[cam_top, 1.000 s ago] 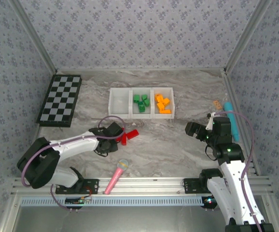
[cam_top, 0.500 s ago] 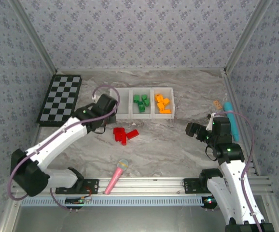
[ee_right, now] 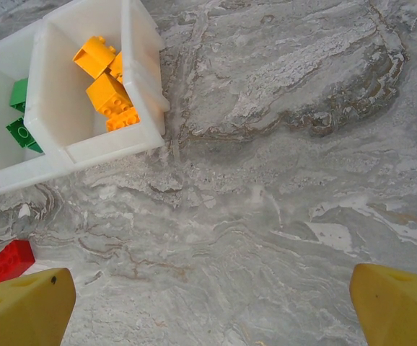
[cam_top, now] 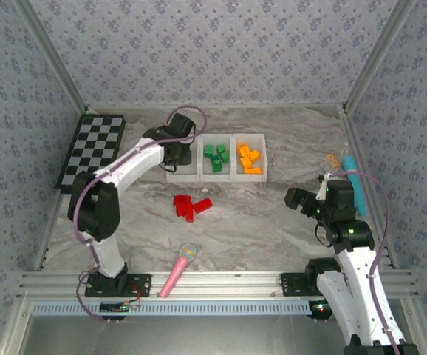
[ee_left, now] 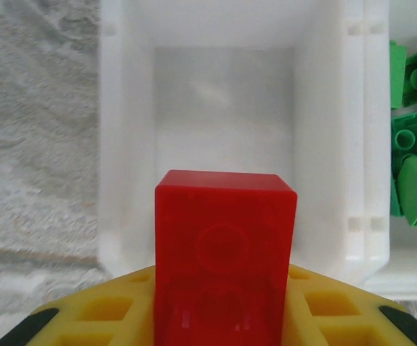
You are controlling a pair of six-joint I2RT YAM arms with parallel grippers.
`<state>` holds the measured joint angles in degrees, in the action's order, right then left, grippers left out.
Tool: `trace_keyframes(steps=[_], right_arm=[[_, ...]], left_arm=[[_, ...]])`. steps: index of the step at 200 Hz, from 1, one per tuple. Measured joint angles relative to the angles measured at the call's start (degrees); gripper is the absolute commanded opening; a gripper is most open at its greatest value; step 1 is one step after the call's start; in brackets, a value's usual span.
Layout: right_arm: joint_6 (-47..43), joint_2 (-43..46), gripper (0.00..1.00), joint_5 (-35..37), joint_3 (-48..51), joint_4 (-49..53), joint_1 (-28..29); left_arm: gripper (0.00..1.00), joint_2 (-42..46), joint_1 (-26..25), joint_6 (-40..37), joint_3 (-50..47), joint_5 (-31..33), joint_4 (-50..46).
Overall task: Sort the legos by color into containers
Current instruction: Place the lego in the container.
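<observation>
My left gripper (cam_top: 177, 151) hangs over the left bin of the three joined white containers (cam_top: 182, 176), shut on a red lego (ee_left: 225, 238). In the left wrist view that brick stands between my yellow fingers (ee_left: 100, 313), right above the bin's bare floor (ee_left: 223, 122). Green legos (cam_top: 215, 157) lie in the middle bin, orange legos (cam_top: 248, 159) in the right one. A few red legos (cam_top: 190, 206) lie loose on the table in front of the bins and show as red legos (ee_right: 3, 261) in the right wrist view. My right gripper (cam_top: 301, 200) is open, well above bare marble.
A black-and-white checkerboard (cam_top: 91, 151) lies at the far left. A pink microphone toy (cam_top: 178, 270) rests near the front rail. A teal stick (cam_top: 355, 185) and a small tan piece (cam_top: 332, 159) lie by the right wall.
My left arm has lifted a red lego from the pile and swung up and back until it is over the left bin. The right arm has stayed put.
</observation>
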<state>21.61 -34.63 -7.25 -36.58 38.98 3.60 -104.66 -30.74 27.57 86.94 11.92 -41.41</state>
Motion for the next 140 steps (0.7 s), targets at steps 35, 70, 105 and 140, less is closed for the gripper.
trace_keyframes(steps=[35,70,105,140], right_arm=[[0.0,0.0,1.00,0.0,0.0,0.0,0.0],[0.0,0.0,0.99,0.0,0.0,0.0,0.0],[0.0,0.0,1.00,0.0,0.0,0.0,0.0],[0.0,0.0,1.00,0.0,0.0,0.0,-0.1]], left_arm=[[0.50,-6.2,0.8,-1.6,4.3,-2.1,0.4],[0.62,-9.0,1.6,-2.3,5.8,-3.2,0.9],[0.72,-7.8,1.7,-2.5,5.1,-3.8,1.3],[0.76,1.4,1.3,-2.4,-1.1,-3.8,1.7]])
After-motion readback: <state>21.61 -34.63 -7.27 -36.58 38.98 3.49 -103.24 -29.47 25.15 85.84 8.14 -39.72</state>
